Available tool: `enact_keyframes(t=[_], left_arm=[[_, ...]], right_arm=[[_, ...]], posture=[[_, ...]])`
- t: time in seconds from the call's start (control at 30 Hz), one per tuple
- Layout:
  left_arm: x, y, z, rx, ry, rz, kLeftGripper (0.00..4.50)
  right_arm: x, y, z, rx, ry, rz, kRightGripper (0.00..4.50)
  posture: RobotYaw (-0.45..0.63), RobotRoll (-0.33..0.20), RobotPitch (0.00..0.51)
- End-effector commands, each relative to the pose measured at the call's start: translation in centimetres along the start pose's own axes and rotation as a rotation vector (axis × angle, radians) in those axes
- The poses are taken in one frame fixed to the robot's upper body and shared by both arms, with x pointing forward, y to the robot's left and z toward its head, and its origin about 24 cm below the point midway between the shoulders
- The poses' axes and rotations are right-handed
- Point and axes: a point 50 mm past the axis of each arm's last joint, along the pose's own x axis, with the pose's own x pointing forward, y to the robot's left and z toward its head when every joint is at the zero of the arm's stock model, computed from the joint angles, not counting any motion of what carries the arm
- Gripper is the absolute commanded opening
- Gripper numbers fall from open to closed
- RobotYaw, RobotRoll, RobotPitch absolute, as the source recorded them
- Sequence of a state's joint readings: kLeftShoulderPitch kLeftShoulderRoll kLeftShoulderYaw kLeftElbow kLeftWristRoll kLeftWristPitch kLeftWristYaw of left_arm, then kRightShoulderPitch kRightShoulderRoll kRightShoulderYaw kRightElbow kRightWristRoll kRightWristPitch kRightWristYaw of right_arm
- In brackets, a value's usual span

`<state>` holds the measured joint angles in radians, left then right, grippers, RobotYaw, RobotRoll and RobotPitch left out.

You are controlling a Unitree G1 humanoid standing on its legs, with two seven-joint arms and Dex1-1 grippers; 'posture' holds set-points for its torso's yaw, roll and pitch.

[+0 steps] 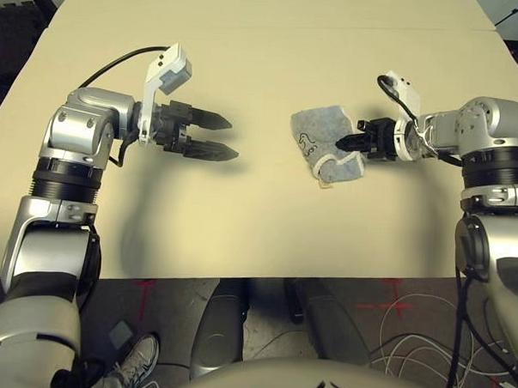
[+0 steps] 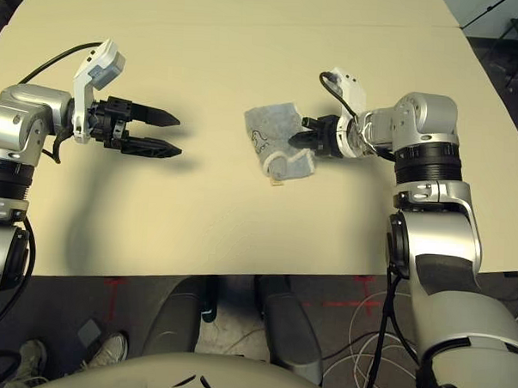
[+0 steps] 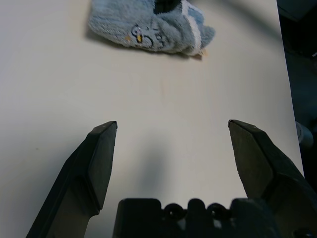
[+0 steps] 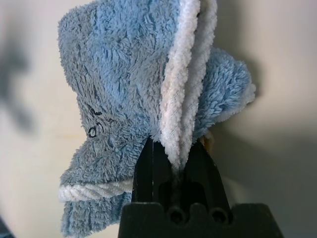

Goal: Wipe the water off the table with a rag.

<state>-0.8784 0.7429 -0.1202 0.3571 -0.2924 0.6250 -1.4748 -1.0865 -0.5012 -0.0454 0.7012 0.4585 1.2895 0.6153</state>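
The right gripper [image 1: 345, 144] pinches the rag [image 1: 322, 137] on the table [image 1: 258, 220]. The left gripper [image 1: 223, 137] hovers well apart, fingers spread.

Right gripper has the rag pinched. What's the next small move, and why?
Probably drag the rag flat across the table with the right gripper. Its fingers are shut on the white edging, the cloth lies bunched on the tabletop, and the left gripper hangs open, apart from it. I cannot make out any wet spots.

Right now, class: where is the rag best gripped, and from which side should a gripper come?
Grip the rag by its white-stitched folded edge, coming from the robot's right. That bunched edge stands up off the table, giving something to pinch; the right gripper is shut on it there.
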Motion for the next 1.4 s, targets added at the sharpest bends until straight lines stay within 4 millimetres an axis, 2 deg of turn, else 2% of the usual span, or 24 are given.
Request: enact_keyframes(t=[0.03, 0.3, 0.5, 0.57, 0.67, 0.87, 1.13, 1.27, 1.4], left_arm=[[0.2, -0.1, 0.2, 0.014, 0.001, -0.020, 4.50], [0.2, -0.1, 0.2, 0.017, -0.001, -0.017, 4.50], [0.2, -0.1, 0.1, 0.014, -0.003, -0.013, 4.50], [0.1, -0.1, 0.1, 0.013, -0.003, -0.012, 4.50], [0.1, -0.1, 0.1, 0.011, -0.004, -0.011, 4.50], [0.1, 0.0, 0.2, 0.013, -0.005, -0.010, 4.50], [0.2, 0.1, 0.2, 0.014, -0.009, -0.011, 4.50], [0.2, 0.1, 0.2, 0.015, -0.011, -0.012, 4.50], [0.4, 0.1, 0.2, 0.014, -0.013, -0.014, 4.50]], right_arm=[[-0.7, -1.6, 0.5, -0.008, -0.024, -0.091, 0.02], [-1.9, -2.9, 1.9, -0.028, -0.083, -0.147, 0.02], [-2.4, -4.1, 1.4, -0.021, -0.062, -0.178, 0.02], [-2.3, -4.0, 1.4, -0.016, -0.056, -0.162, 0.02], [-2.0, -2.3, 2.2, -0.023, -0.065, -0.071, 0.02], [-2.5, 2.9, 4.1, -0.062, -0.061, 0.184, 0.02], [-2.8, 8.3, 3.3, -0.126, 0.033, 0.386, 0.02], [-2.0, 9.6, 2.1, -0.136, 0.065, 0.434, 0.02], [-0.3, 8.6, -0.2, -0.107, 0.118, 0.409, 0.02]], posture=[[-0.11, 0.000, 0.252], [-0.11, 0.000, 0.245], [-0.11, 0.000, 0.246], [-0.10, 0.000, 0.245], [-0.11, 0.000, 0.245], [-0.11, 0.000, 0.245], [-0.12, 0.000, 0.245], [-0.12, 0.000, 0.246], [-0.11, 0.000, 0.246]])
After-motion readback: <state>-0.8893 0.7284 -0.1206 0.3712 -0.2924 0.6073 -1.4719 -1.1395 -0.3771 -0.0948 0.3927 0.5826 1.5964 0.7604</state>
